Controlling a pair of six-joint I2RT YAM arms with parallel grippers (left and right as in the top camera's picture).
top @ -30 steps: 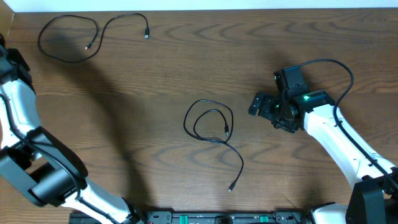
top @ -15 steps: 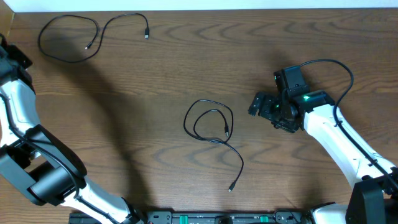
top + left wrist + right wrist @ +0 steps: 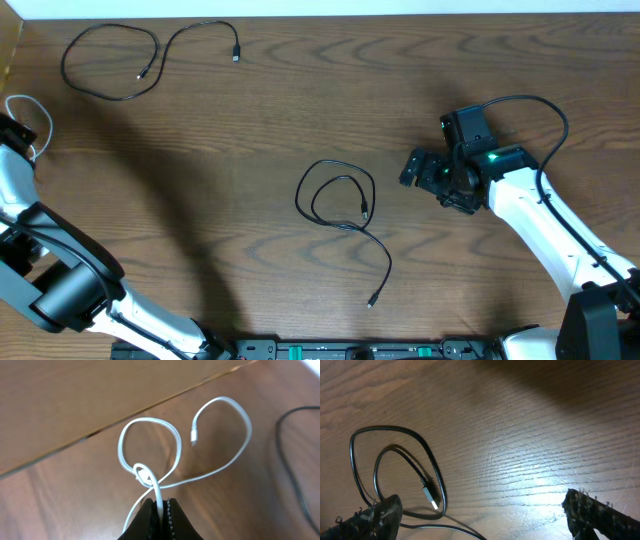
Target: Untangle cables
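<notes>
Gripping claw, left: the left gripper [image 3: 161, 506] is seen closed on the white cable [image 3: 156, 487], the cord pinched between its dark fingertips at the table's left edge.
White cord: it is curled into one round loop that crosses itself just ahead of the jaws. A second open arc is swept to the right and ended by a small metal plug. Whether the loops rest on the wood or hang just above it cannot be told.
Backdrop at left: a lighter wooden panel [image 3: 75, 400] is met by the darker table [image 3: 250, 110] just behind the loop.
Right claw: the right gripper [image 3: 410, 167] is held wide open and empty, low over the table right of centre, its fingers pointed toward the middle.
Mid-table: the central black cable [image 3: 298, 195] is laid flat in a double loop, one plug tucked inside the coil and a tail trailed toward the near edge. It is near the right gripper but untouched.
Far left corner: the far black cable [image 3: 62, 65] is laid in one wide loop, well apart from the others, its plug end stretched to the right.
</notes>
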